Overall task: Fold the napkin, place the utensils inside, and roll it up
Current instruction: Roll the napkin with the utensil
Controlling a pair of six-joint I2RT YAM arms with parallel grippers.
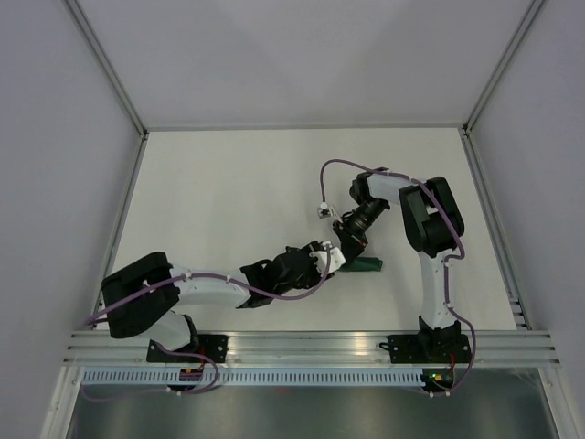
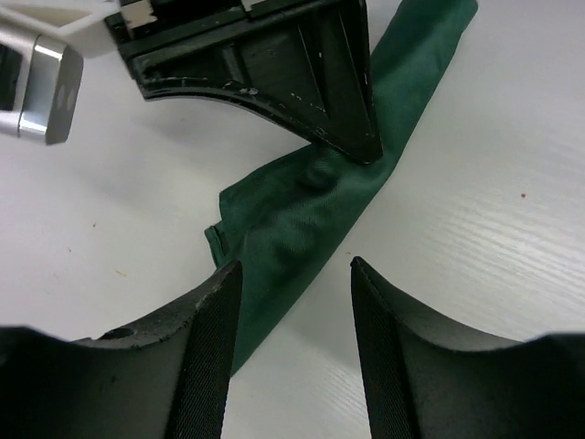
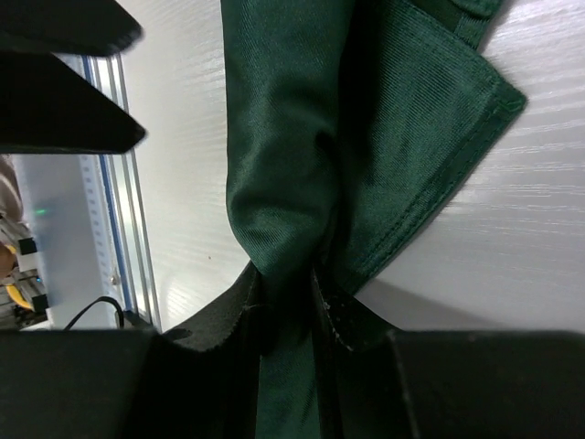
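Table, top view: white; napkin a rolled bundle just right of centre.
Left wrist view: left gripper jaws apart, straddling the roll's lower end.
Right wrist view: right gripper clamped on the soft, light cloth; best gripped mid-roll.
Utensil: fork not visible.
Containers: none.

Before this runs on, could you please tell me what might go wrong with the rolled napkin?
The right gripper pinches the napkin at one spot, so pulling may drag the roll open. The left gripper stands open astride the roll's end, where a corner flap sticks out and could unwind. The fork is not visible; if it is inside, it might slide out.
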